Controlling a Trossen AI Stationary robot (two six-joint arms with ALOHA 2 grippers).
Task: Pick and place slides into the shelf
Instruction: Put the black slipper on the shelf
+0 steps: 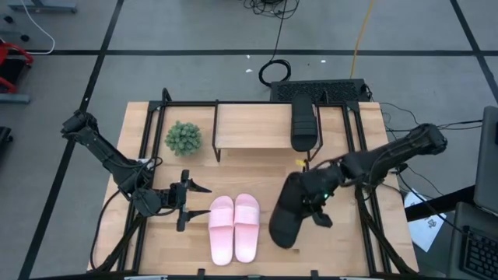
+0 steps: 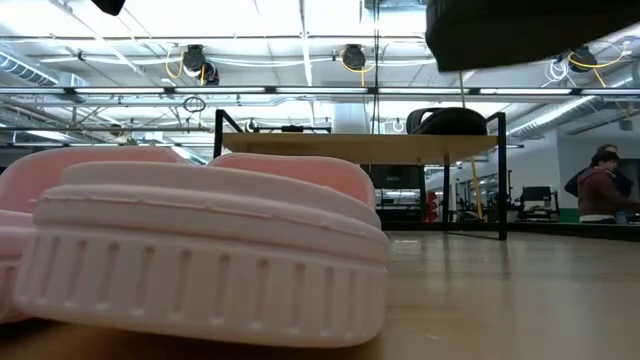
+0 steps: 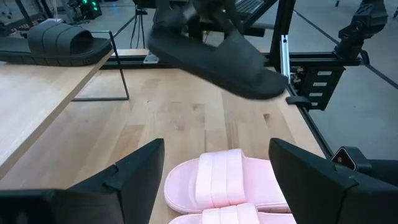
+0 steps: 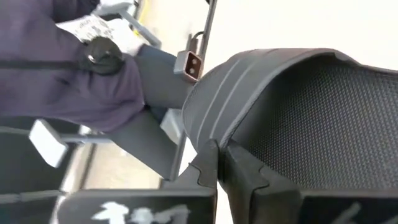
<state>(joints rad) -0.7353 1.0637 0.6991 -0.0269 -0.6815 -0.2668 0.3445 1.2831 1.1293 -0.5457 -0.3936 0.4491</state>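
The light pink pair (image 1: 233, 225) lies side by side, soles down, near the table's near edge; it fills the low view's foreground (image 2: 200, 250). My left gripper (image 1: 187, 204) is open just left of the pair, and its fingers frame a pink slide (image 3: 230, 180). One black slide (image 1: 304, 124) rests sole down on the shelf's (image 1: 253, 124) right end. My right gripper (image 1: 315, 196) is shut on the other black slide (image 1: 288, 211), right of the pink pair. That slide also shows in the air (image 3: 217, 53) and at the top of the low view (image 2: 530, 30). My right gripper (image 4: 222, 158) pinches the edge of the black slide's strap (image 4: 214, 124) between its two fingers. The strap arches away above the fingertips, with the textured footbed (image 4: 336, 118) beside it. The slide is lifted clear of the table and tilted, as the left wrist view shows.
A small green potted plant (image 1: 183, 138) stands left of the shelf. The shelf top (image 2: 360, 145) has bare board left of the black slide (image 2: 450, 120). Black frame rails run along the table's left and right sides. A person (image 2: 600, 185) stands far off in the room.
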